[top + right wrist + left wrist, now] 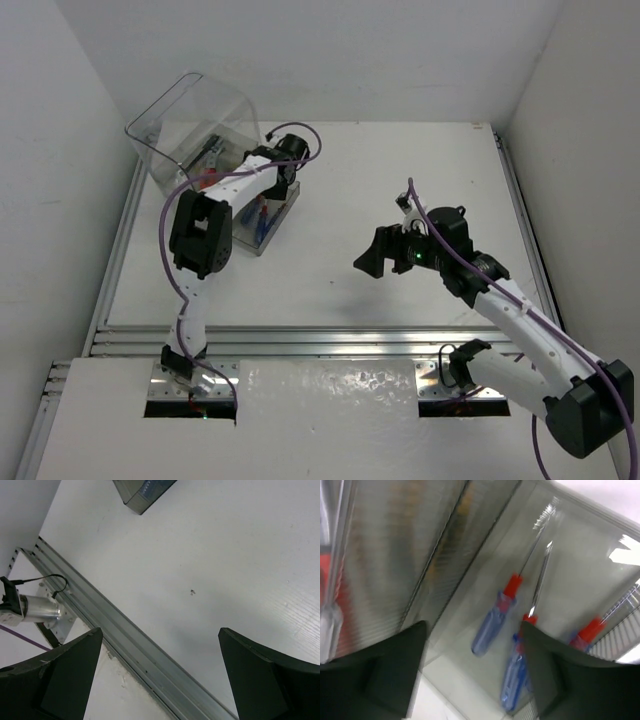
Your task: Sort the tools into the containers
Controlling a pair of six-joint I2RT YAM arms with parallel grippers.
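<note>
Left gripper [472, 685]: hovering with jaws spread wide, gripping nothing, just above the screwdrivers.
Blue-handled screwdrivers [492, 625]: three lying side by side in a clear tray [580, 575], red collars showing.
Clear plastic box [190, 115]: sitting at the table's far left corner, beside the left arm's wrist.
Right gripper [160, 680]: hanging released and empty over the bare white table [210, 555], well apart from the box.

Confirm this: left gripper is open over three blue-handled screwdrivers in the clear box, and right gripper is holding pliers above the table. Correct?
Not quite. The right gripper holds nothing: the right wrist view shows it wide open, with only the table showing in the gap. The rest stands: the left gripper is open over three blue-handled screwdrivers in the clear box.
</note>
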